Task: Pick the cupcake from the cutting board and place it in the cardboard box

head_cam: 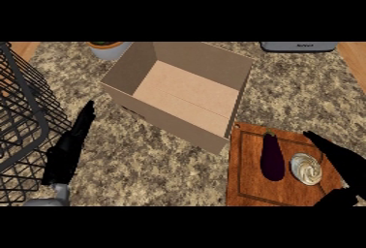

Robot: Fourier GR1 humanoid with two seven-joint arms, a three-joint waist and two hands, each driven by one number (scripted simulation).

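Right hand (342, 156) partly cut off at view's edge, fingers straight beside cupcake (307, 168); left hand (68, 147): fingers straight, pressed together.

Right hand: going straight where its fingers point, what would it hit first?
Likely the right wall of the cardboard box; the right hand points up-left, clear of the eggplant. Height is unclear.

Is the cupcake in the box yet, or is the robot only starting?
Nothing is done: the cupcake sits on the cutting board beside the eggplant. In hand: the right hand hovers open next to it, holding nothing. Left to do: grasp it, lift it, and set it in the open cardboard box. The left hand rests open at left.
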